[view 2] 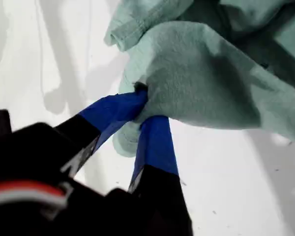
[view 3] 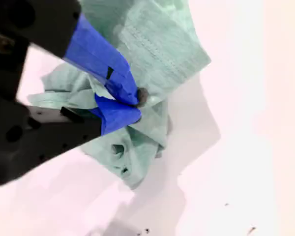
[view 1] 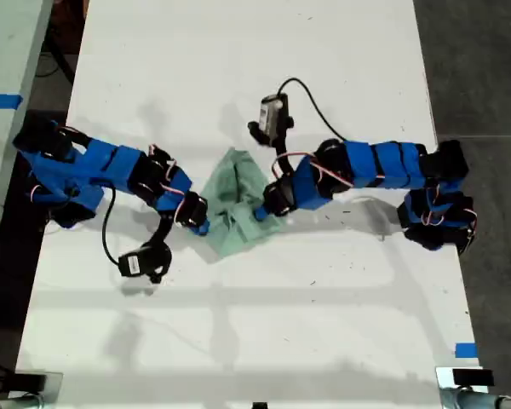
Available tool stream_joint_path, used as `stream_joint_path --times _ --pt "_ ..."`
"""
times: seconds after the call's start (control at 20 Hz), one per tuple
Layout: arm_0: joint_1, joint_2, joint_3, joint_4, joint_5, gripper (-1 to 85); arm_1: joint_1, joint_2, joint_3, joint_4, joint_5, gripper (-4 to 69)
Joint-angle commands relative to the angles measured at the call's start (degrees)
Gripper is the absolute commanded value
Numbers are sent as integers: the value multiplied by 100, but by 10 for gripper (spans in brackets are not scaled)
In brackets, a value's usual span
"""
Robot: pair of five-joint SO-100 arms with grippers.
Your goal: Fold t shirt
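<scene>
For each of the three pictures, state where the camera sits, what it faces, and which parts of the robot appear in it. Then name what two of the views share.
Exterior view: overhead, looking straight down on the white table; both blue arms and the t shirt between them show.
First wrist view: rides my first claw, looking along its blue-taped fingers, shut on a fold of cloth.
Second wrist view: rides my second claw, facing the bunched shirt on the table; its black body shows.
Shared: both wrist views show the t shirt pinched in blue fingertips.
</scene>
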Motion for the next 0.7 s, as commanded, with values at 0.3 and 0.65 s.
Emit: stream_joint_path --times 0.3,0.65 --pt "-3595 5054 791 431 2215 258 2224 2848 -220 791 -1573 258" --pt "-3885 5353 -606 659 2496 -2 2382 4948 492 1380 -1239 17"
